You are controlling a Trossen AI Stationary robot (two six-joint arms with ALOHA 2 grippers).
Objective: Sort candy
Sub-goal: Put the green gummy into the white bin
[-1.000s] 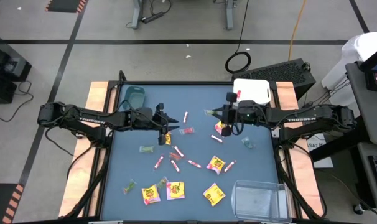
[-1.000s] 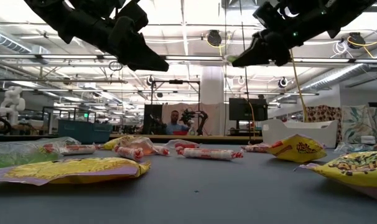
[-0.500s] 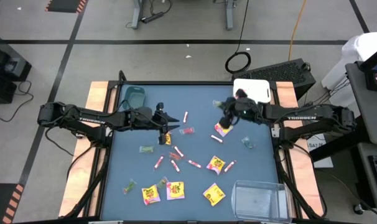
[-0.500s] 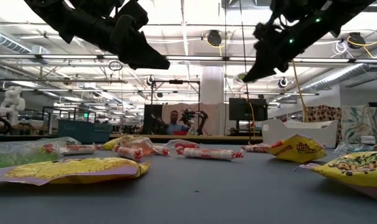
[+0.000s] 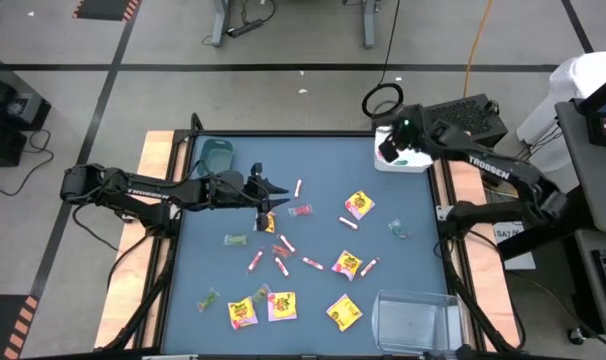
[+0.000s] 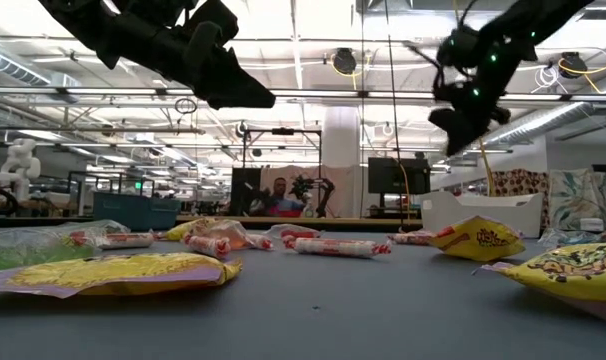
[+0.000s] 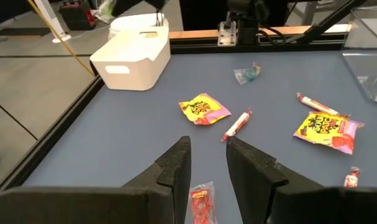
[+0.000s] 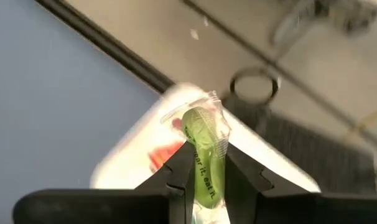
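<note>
A robotics lab in a large open industrial hall is shown. A high ceiling hung with exposed beams, pipes and round lamps is seen in the low view, and a person is seated far off at a workstation beside another small robot arm. In the high view, a concrete floor marked with dark tape lines is seen around the counter, with cables trailing across it and desk legs nearby.

glossy clear wrapper on green candy; matt blue tabletop
</note>
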